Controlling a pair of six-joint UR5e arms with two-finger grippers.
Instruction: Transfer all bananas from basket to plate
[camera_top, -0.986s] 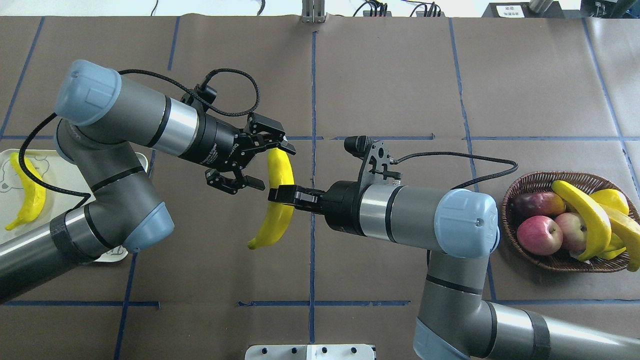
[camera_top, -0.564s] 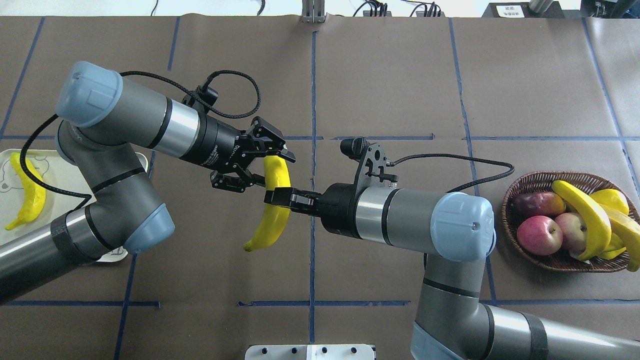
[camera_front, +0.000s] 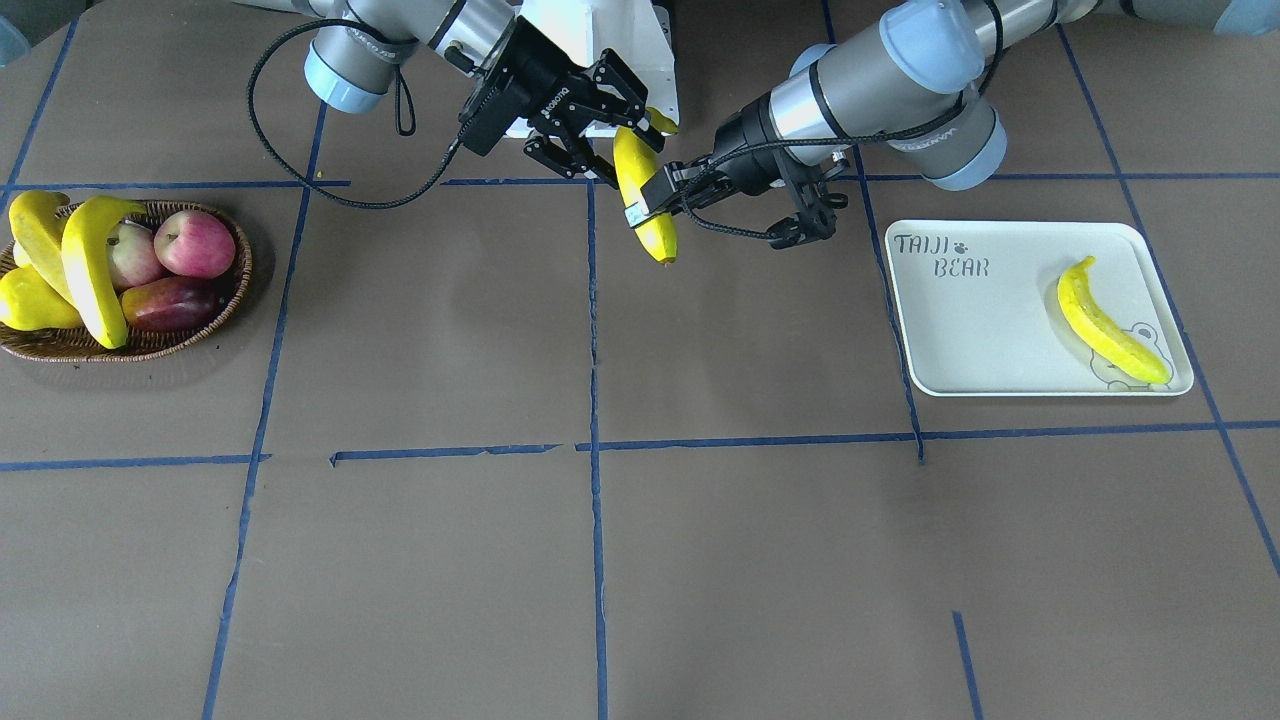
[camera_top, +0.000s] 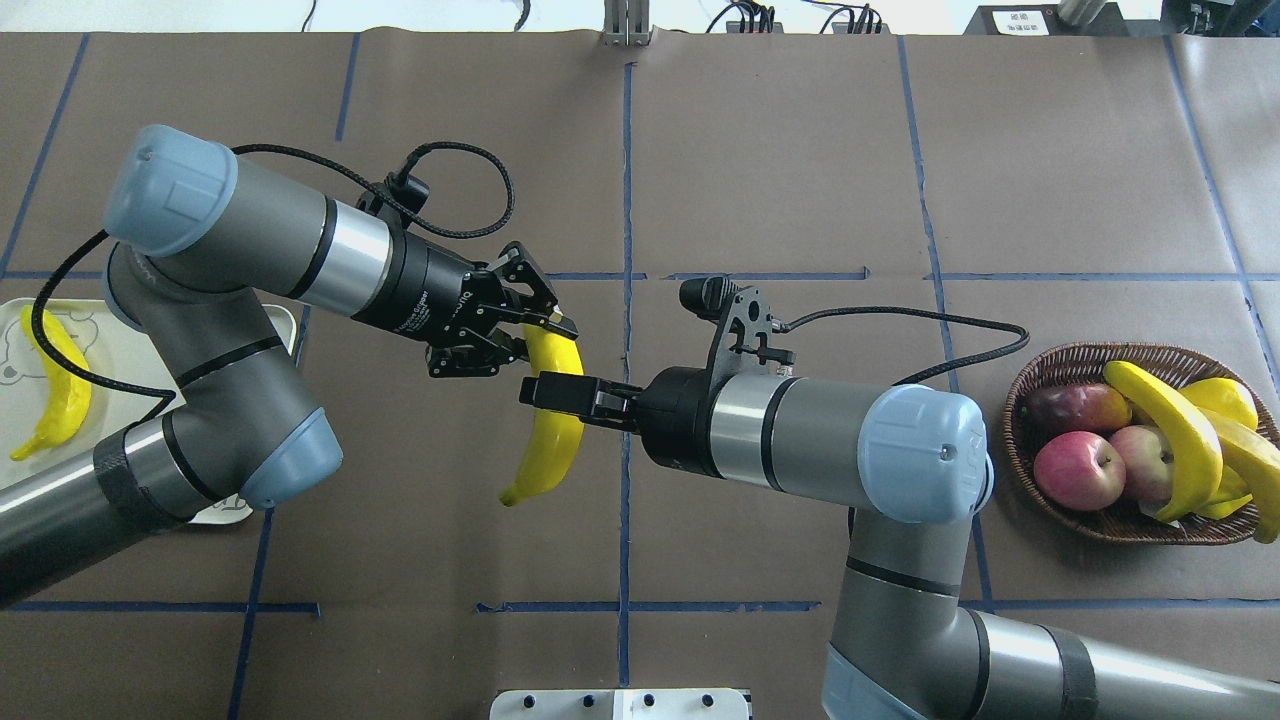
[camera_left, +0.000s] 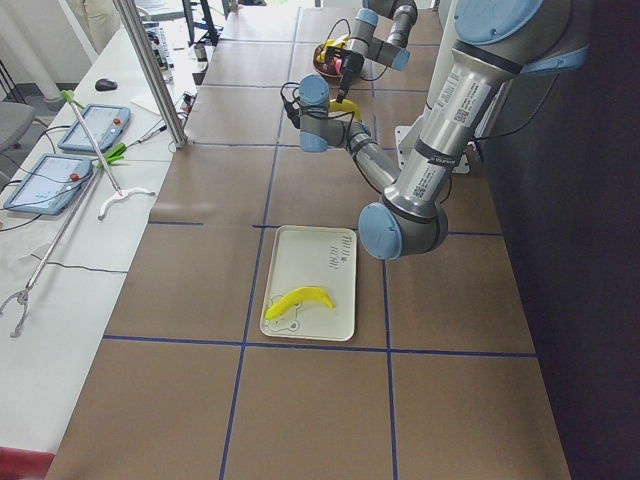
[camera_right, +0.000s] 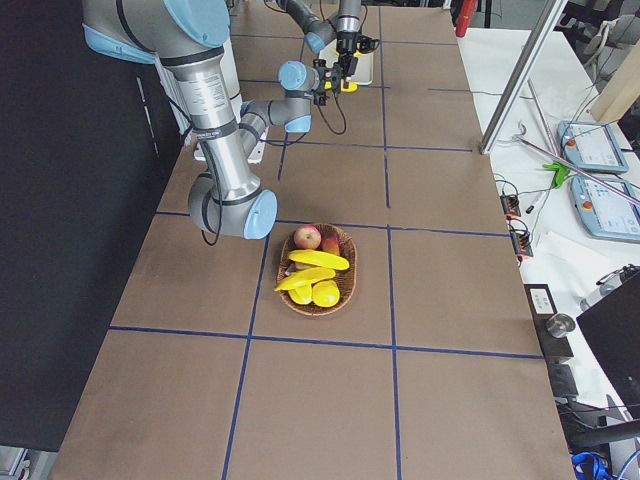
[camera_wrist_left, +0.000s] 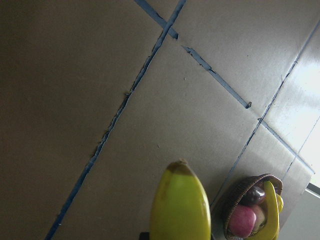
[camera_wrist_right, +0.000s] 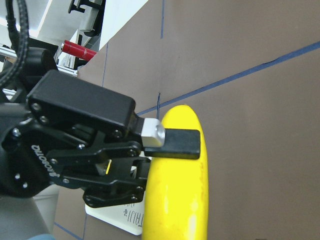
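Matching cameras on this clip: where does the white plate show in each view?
Front-facing: plate middle right.
Overhead: plate at left edge.
Exterior left: plate near centre.
Exterior right: plate top centre.
Left wrist: not in view.
Right wrist: plate at bottom edge.
Shared landmark: the held banana.

In the overhead view the plate (camera_top: 95, 335) runs off the left edge of the frame and the left arm (camera_top: 230, 380) covers much of its right and lower part, while at far right the outermost banana (camera_top: 1255, 465) in the basket (camera_top: 1020, 440) is clipped by the edge. In both wrist views the held banana (camera_wrist_left: 180, 210) runs out at the bottom of the frame.
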